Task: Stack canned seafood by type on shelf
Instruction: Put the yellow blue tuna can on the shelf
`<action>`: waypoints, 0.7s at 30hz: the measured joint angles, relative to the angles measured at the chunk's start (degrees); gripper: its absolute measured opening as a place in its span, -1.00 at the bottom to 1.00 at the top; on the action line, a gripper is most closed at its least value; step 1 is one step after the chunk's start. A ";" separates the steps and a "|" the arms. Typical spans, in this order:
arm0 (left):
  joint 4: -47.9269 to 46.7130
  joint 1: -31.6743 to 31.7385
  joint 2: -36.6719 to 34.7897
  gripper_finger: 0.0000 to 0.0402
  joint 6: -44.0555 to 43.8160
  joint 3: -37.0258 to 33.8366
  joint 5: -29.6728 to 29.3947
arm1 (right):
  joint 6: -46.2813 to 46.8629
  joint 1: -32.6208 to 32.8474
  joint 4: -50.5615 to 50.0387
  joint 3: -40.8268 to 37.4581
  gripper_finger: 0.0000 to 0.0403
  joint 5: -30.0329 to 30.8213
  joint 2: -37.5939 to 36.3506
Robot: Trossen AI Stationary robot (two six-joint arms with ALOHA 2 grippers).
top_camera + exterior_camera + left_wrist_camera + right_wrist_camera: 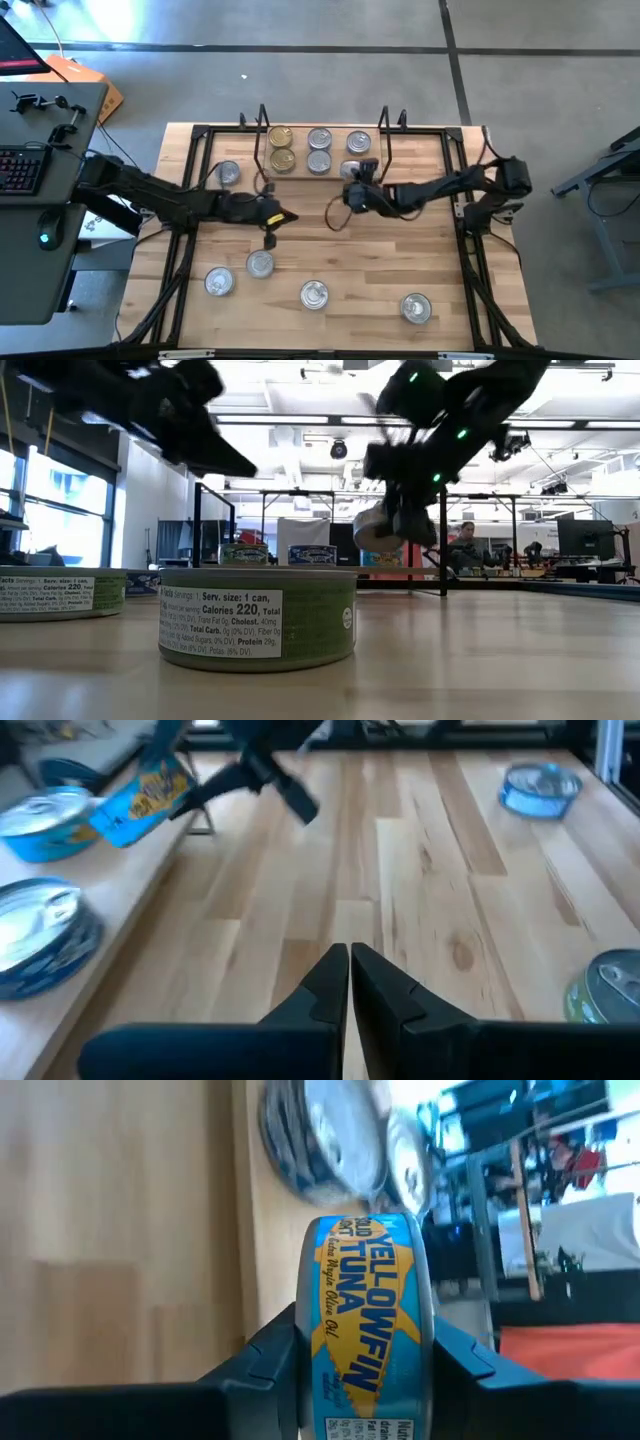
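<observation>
We see the right gripper (365,1370) clamped on a blue tin (368,1330) reading "YELLOWFIN TUNA", held on edge above the shelf (440,150) beside other tins (319,150). The left gripper (349,970), fingers pressed together and empty, hovers over the desk (360,260). A green-banded tin (257,618) reads "Calories 220".

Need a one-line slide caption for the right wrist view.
Right gripper holds a blue yellowfin tuna tin on edge between its fingers, near silver-lidded tins on the wooden shelf.
</observation>
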 joint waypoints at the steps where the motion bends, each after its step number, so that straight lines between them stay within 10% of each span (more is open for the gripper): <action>1: 1.10 -0.65 -1.21 -0.96 -0.65 -1.45 -1.33 | -0.43 -0.97 -0.77 0.67 -0.40 -0.28 0.88; 9: 3.20 -3.70 -6.58 -0.96 -2.15 -6.46 -6.82 | 0.49 -4.50 -3.50 3.17 -0.39 -2.14 4.74; 21: 3.09 -5.19 -6.69 -0.96 -2.15 -6.61 -7.15 | 7.51 -4.05 -14.01 8.69 0.22 -3.49 2.22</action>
